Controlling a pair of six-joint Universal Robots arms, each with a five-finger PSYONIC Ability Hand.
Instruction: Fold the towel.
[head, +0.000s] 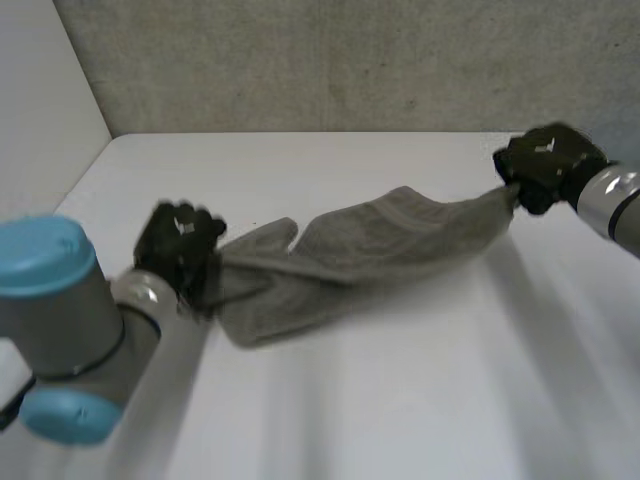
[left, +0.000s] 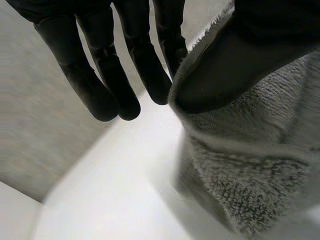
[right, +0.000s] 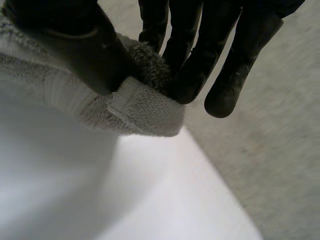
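Observation:
A grey towel (head: 370, 245) is stretched out in a long bunch across the white table (head: 400, 400), running from my left hand to my right hand. My left hand (head: 180, 245) is at the towel's near left end. In the left wrist view its thumb (left: 225, 65) lies over the towel's edge (left: 250, 165), and the edge is caught between the thumb and the straight fingers (left: 150, 70). My right hand (head: 548, 165) holds the far right end. In the right wrist view its thumb (right: 75, 45) and fingers (right: 190, 65) pinch a hemmed corner of the towel (right: 145, 112) well above the table.
A rough grey wall (head: 350, 60) runs along the table's back edge, close behind my right hand. A pale side wall (head: 40, 100) stands at the left. The bare tabletop stretches in front of the towel.

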